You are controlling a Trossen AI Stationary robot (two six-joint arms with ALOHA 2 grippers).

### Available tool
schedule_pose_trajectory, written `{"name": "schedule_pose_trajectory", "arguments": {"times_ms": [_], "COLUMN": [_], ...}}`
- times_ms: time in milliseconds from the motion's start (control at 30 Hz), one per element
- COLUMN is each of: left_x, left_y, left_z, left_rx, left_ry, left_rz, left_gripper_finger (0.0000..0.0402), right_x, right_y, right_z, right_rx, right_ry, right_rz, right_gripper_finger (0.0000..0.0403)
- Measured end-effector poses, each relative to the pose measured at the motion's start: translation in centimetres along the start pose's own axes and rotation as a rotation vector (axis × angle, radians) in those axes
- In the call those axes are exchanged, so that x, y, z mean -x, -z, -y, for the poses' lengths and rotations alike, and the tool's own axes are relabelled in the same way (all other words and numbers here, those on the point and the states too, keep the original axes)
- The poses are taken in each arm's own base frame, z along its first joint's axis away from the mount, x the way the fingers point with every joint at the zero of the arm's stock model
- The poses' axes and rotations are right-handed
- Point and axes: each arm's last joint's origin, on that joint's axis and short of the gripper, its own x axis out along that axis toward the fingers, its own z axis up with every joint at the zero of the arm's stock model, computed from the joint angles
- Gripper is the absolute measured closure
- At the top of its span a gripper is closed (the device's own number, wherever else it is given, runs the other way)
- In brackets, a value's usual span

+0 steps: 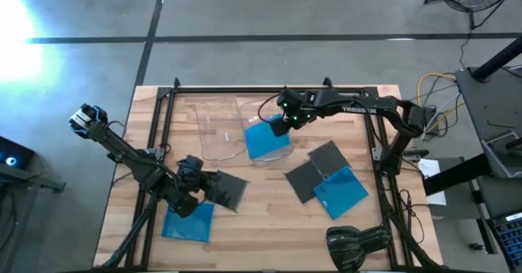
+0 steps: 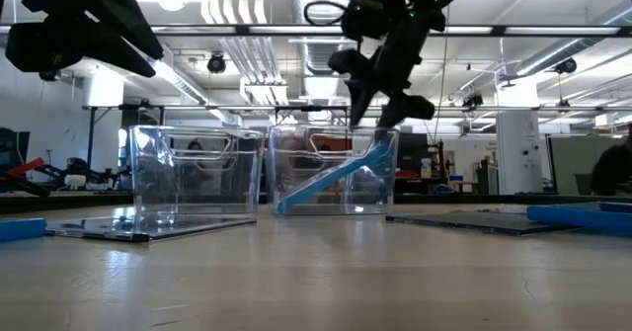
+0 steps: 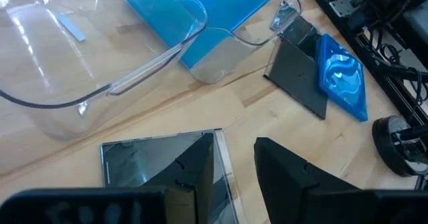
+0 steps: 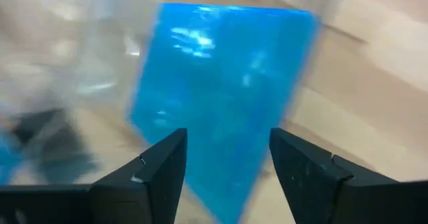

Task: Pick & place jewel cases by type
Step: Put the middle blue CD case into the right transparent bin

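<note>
A blue jewel case (image 1: 266, 138) (image 4: 221, 83) sits tilted in the right clear tray (image 2: 336, 178). Its lower edge (image 2: 284, 208) is on the tray floor and its upper edge (image 2: 383, 151) leans at the tray's right wall. My right gripper (image 1: 285, 121) (image 2: 378, 119) (image 4: 227, 150) hangs open just above that upper edge, apart from it. The left clear tray (image 1: 218, 126) holds no case. My left gripper (image 1: 204, 185) (image 3: 234, 177) is open above a dark case (image 1: 230, 190) (image 3: 157, 158) lying flat. A blue case (image 1: 188, 222) lies near it. Two dark cases (image 1: 306, 180) (image 1: 329, 156) and a blue one (image 1: 341, 192) lie at the right.
Black frame rails (image 1: 160, 134) (image 1: 377, 143) run along the table's left, far and right sides. A black round fixture (image 1: 356, 245) stands at the near right edge. Cables (image 1: 432, 94) lie beyond the right rail. Bare wood shows between the trays and the near edge.
</note>
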Motion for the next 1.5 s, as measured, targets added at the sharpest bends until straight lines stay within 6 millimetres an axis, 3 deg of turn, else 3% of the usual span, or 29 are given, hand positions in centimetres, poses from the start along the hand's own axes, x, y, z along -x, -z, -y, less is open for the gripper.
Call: {"name": "schedule_pose_trajectory", "arguments": {"times_ms": [133, 300, 367, 467, 600, 767, 1167, 1500], "left_x": [0.0, 0.0, 0.0, 0.0, 0.0, 0.0, -0.1, -0.4], "left_y": [0.0, 0.0, 0.0, 0.0, 0.0, 0.0, -0.1, -0.4], "left_z": [0.0, 0.0, 0.0, 0.0, 0.0, 0.0, -0.1, -0.1], "left_rx": [0.000, -0.001, -0.002, -0.002, -0.007, -0.016, -0.015, -0.003], "left_ry": [0.000, 0.000, -0.001, -0.001, -0.001, -0.002, -0.008, -0.018], "left_rz": [0.001, 0.001, 0.000, -0.002, -0.004, -0.005, 0.006, 0.022], "left_gripper_finger": [0.0312, 0.0312, 0.0312, 0.0312, 0.0312, 0.0312, 0.0312, 0.0312], "right_x": [-1.4, -1.4, -0.8, 0.3, 0.1, -0.2, 1.4, -3.4], "right_y": [0.3, 1.5, 1.9, 3.0, 5.4, 7.4, 7.3, 7.6], "right_z": [0.5, -0.9, -1.7, -2.8, -4.0, -5.4, -7.6, -8.5], "right_rx": [-0.023, 0.031, 0.172, 0.557, 0.999, 1.273, 1.238, 1.288], "right_ry": [-0.009, -0.035, -0.021, 0.074, 0.197, 0.229, 0.186, 0.283], "right_rz": [-0.083, -0.104, -0.080, -0.058, -0.086, -0.051, 0.007, -0.292], "right_gripper_finger": [0.0184, 0.0164, 0.0155, 0.0147, 0.0140, 0.0137, 0.0137, 0.0138]}}
